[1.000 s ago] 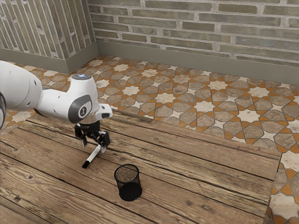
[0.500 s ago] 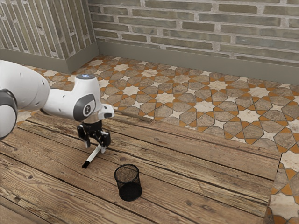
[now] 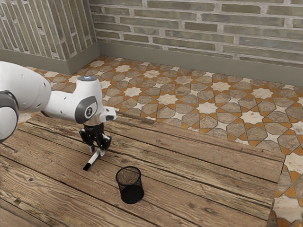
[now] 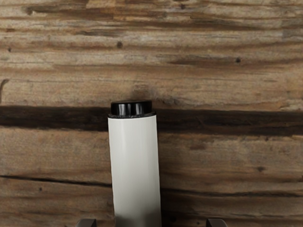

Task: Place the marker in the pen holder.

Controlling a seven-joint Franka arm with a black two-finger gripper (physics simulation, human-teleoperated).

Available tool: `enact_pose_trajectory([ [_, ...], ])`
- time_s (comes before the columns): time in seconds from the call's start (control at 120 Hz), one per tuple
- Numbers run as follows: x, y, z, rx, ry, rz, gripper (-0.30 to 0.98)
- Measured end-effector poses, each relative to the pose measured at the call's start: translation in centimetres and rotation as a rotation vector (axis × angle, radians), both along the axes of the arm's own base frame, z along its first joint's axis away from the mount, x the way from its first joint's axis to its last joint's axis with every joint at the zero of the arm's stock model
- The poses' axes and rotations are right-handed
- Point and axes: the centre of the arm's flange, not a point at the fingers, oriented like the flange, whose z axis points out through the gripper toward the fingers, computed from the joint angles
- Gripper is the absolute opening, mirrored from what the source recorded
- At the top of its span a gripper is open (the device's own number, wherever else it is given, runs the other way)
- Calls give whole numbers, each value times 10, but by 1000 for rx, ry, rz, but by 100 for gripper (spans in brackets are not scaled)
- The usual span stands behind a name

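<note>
My claw is down over one end of the marker, with its two fingers standing apart, one to each side of the white barrel. In the wrist view their tips show bare wood between them and the marker, so I have no grip on it. The marker lies flat on the desk, its black end pointing away from me and free of my claw. The pen holder stands upright near it, empty as far as I can see through the mesh. So I judge the reach about done and everything else ahead of me: closing on the barrel, lifting, carrying it across, tipping it towards upright over the rim, lowering and letting go. Gripping near one end, I might have it swing as it rises.
</note>
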Motion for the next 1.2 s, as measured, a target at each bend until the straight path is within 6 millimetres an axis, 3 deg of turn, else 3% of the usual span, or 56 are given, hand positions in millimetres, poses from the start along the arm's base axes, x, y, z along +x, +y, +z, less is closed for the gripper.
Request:
enact_pose_trajectory([
  [0.233,0,0,-5,0,7,-3,18],
  [0.583,0,-1,-9,5,9,-7,-3],
  [0.7,0,-1,-3,10,1,-5,-7],
  [0.8,4,-6,24,9,-43,-7,-9],
  [0.9,6,-26,68,-7,-113,-31,-10],
  [1.0,4,-73,115,-43,-200,-93,-10],
  [1.058,-9,-103,137,-69,-253,-129,-10],
  [1.2,-51,-150,166,-99,-376,-193,-10],
])
